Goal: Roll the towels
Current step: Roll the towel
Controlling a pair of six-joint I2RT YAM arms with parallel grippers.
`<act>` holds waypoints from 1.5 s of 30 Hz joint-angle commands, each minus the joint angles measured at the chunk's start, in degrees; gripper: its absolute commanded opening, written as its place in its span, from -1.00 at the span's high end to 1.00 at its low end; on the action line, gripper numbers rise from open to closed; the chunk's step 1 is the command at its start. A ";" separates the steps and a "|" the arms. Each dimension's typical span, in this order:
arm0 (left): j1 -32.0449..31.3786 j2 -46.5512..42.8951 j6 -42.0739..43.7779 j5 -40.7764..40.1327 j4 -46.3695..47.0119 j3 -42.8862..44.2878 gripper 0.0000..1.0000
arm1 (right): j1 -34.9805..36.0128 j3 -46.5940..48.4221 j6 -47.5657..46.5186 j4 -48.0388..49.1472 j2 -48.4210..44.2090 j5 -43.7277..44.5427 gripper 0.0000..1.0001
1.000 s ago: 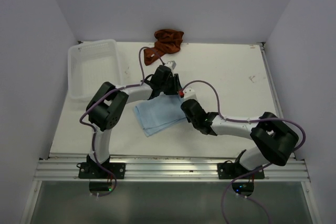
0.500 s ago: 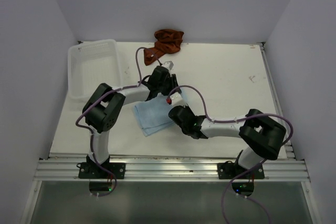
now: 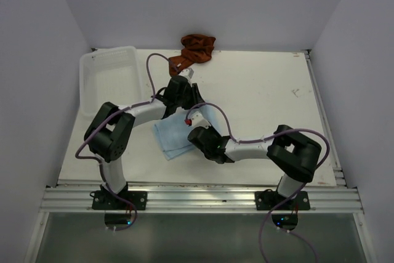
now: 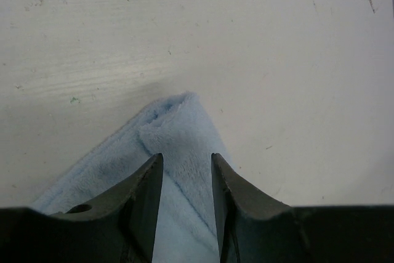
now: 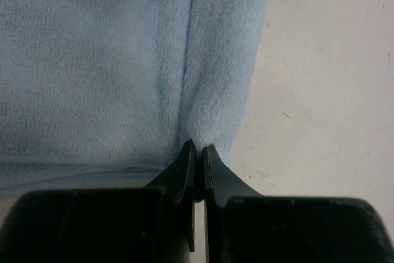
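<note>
Quickly, from the left: a white basket [image 3: 108,82] is seen well off to the left gripper's left side, apart from it. The left gripper [image 4: 184,158] is held low over the table [image 3: 265,90], jaws part-way open above a bunched, folded corner of the blue towel [image 4: 178,121]. The gap between the fingers [image 4: 148,189] is empty, and the corner tip sticks out just ahead of them, slightly raised, with a shadow thrown on its left. The rest of the blue towel is spread flat behind and below this gripper, towards the arm bases, with layered edges showing. A rust towel [image 3: 196,49] is crumpled in a heap beyond the left gripper, at the far table edge, touched by neither gripper. The right gripper [image 5: 197,147] is clamped tight on the blue towel's right edge. A fold line runs straight ahead from its fingertips, and bare table is seen just to its right. The two grippers are near each other, the towel between them.
</note>
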 commanded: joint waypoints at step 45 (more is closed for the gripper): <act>0.22 -7.31 0.25 12.12 11.49 -10.52 0.19 | 5.15 25.50 -4.46 -22.63 25.38 6.73 1.00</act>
